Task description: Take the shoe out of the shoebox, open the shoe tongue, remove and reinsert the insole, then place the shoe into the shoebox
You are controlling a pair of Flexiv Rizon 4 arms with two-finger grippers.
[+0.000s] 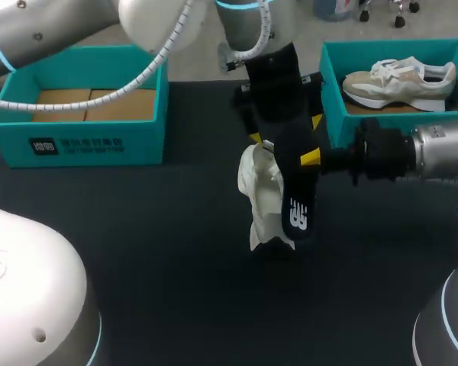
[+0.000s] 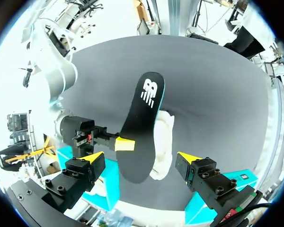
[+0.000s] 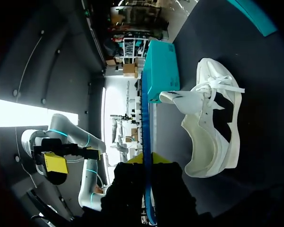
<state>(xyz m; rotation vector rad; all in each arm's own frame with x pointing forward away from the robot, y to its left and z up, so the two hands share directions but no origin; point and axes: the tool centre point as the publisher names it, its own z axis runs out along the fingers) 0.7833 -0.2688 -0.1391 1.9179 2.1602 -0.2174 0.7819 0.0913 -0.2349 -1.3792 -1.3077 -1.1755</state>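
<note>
My right gripper is pinching the black insole by its edge, holding it just over the white shoe. My left gripper is standing wide above both. Reinsertion looks next to me. I'm planning to feed the toe end into the opening first, while the left steadies the shoe.

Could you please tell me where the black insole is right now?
In the head view the insole is held over the middle of the table, gripped by the right gripper, just right of the white shoe.
</note>
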